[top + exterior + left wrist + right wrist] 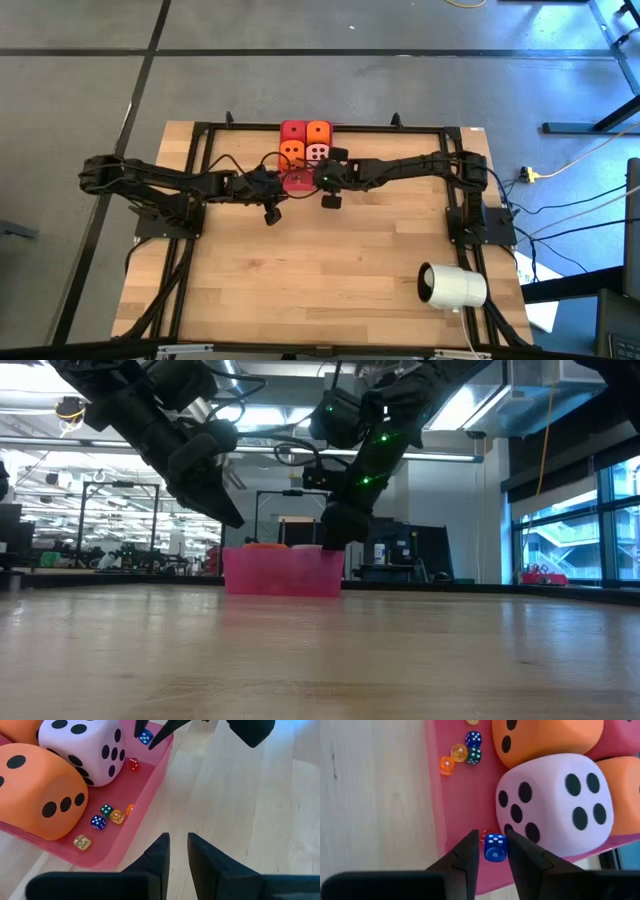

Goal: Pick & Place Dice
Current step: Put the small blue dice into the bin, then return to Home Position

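Observation:
Four big soft dice sit in the far part of a pink tray [297,181]: red [293,131], orange [318,131], orange [291,152] and pale pink [316,152]. The pale pink die [552,805] and the orange dice [35,790] fill the wrist views. Several tiny coloured dice [111,815] lie on the tray floor [465,790]. My right gripper [493,851] is over the tray's near right corner, shut on a tiny blue die. My left gripper [178,851] hangs over bare wood just near of the tray, its fingers narrowly open and holding nothing. My right gripper pinches a tiny blue die [495,847] between its two fingertips, coming from above and pointing down. The die is lifted off the tray floor, above a tiny red die [485,835]. In the left wrist view the blue die [145,737] shows between the finger ends.
A white cylinder [452,286] lies on the table's near right part. A black frame [200,140] runs round the table edges. Bare wood [320,270] spreads across the near half. The tray [285,572] stands low between both arms in the low view.

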`<action>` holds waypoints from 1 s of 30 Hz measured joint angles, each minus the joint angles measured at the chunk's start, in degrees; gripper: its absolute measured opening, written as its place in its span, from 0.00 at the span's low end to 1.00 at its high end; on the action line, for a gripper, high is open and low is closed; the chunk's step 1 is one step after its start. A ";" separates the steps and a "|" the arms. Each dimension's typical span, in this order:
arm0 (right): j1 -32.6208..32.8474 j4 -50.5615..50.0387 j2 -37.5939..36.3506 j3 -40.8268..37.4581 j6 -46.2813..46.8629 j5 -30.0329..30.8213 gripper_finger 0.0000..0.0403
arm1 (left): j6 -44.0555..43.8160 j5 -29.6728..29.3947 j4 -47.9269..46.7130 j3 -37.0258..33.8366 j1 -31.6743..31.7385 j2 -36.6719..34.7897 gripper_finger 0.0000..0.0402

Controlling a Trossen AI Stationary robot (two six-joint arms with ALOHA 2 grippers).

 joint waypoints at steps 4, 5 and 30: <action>-0.48 0.06 -0.03 0.00 -1.32 0.02 0.29 | 0.05 -0.01 -0.11 0.00 0.00 0.01 0.15; -0.48 0.13 -0.03 0.00 -1.28 0.04 0.31 | 0.05 -0.01 -0.12 0.00 0.00 0.01 0.15; 4.14 -29.97 -0.25 17.88 6.91 0.48 0.43 | 0.24 -1.11 0.08 0.00 -0.01 0.01 0.14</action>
